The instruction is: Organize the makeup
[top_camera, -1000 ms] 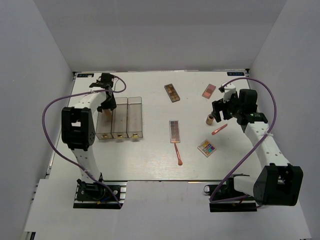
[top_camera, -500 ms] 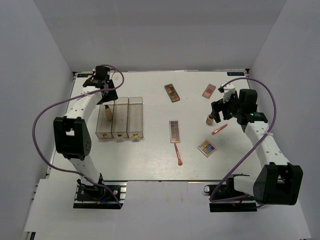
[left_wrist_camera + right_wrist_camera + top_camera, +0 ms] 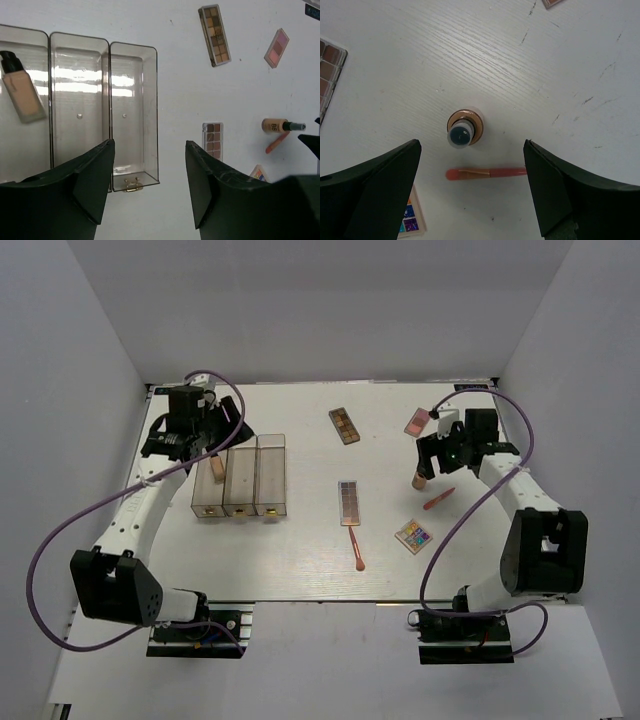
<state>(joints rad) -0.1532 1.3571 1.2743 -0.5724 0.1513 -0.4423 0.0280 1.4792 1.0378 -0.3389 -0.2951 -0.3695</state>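
One beige foundation bottle (image 3: 22, 95) lies in the left compartment of the clear organizer (image 3: 268, 476). My left gripper (image 3: 149, 150) hovers open and empty above the organizer's back end (image 3: 203, 443). A second foundation bottle (image 3: 465, 129) stands upright on the table (image 3: 421, 478). My right gripper (image 3: 472, 145) hangs wide open over it, not touching (image 3: 428, 452). A coral applicator (image 3: 487, 173) lies just beside that bottle. Another applicator (image 3: 357, 548) lies mid-table below the mauve palette (image 3: 348, 502). The brown palette (image 3: 344, 425), pink compact (image 3: 418, 421) and multicolour palette (image 3: 413, 536) lie flat on the table.
The organizer's middle compartment (image 3: 79, 100) and right compartment (image 3: 132, 105) hold nothing. White walls close in the table at the back and both sides. Purple cables loop off both arms.
My left gripper has risen and drawn back from the left compartment, leaving the foundation bottle lying in it. My right arm has lowered over the upright bottle.
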